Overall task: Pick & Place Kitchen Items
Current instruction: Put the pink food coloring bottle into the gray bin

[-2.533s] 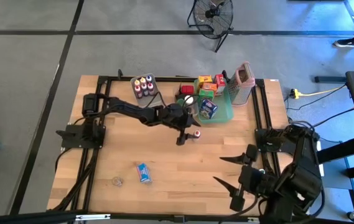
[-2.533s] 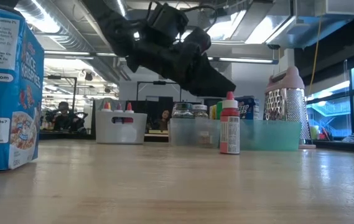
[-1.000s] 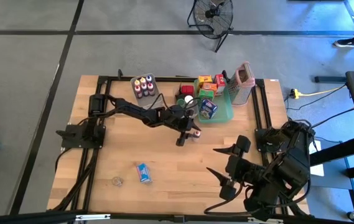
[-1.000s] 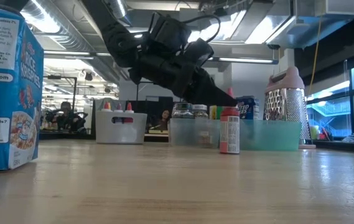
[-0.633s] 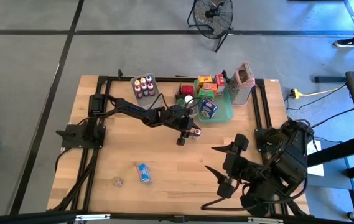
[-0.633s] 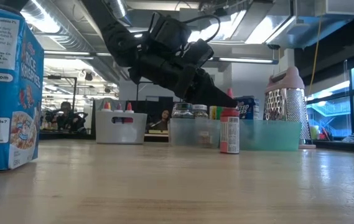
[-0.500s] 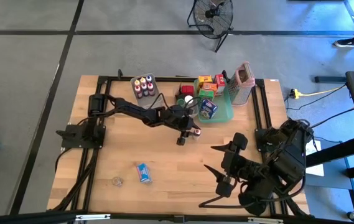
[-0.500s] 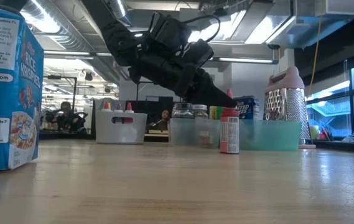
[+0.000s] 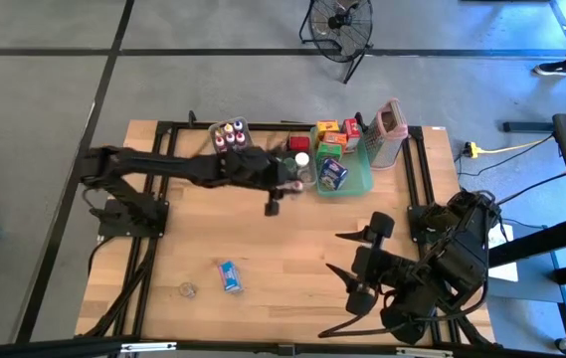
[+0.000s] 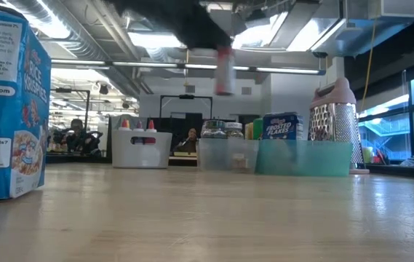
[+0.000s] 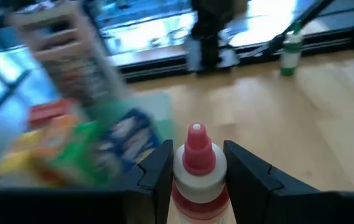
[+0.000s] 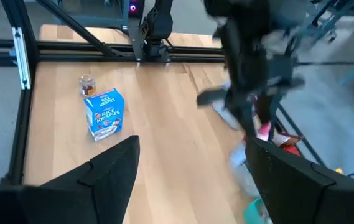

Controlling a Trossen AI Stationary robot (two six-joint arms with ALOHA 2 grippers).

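Observation:
A small white bottle with a red cap [image 11: 195,163] sits between the fingers of my left gripper [image 9: 279,197], which is shut on it above the middle of the table, beside the teal tray [image 9: 360,184]. In the low view the bottle [image 10: 223,73] hangs high above the tabletop, blurred. My right gripper [image 9: 352,261] hovers open over the table's near right part, holding nothing. A blue cereal box [image 9: 229,275] and a tiny jar [image 9: 187,289] stand on the wood near the front edge. More boxes fill the teal tray, and small bottles stand in a clear bin [image 9: 230,136]. My left gripper pinches the bottle between its two fingers [image 11: 157,176], one on each side of the white body just under the red cap [image 11: 196,190]. The fingers reach in from the table's left, slanting a little downward. The bottle is upright and lifted clear of the table.
A metal grater with a pink top [image 9: 390,129] stands at the teal tray's right end. Black frame rails [image 9: 163,199] run along the table's left and right sides. Bare wood lies between the cereal box and the tray.
My left gripper has risen and drawn back toward the table's left and far side, carrying the red-capped bottle. The bottle stood on the wood in front of the tray and now hangs clear above it, still upright. My right arm has shifted a little.

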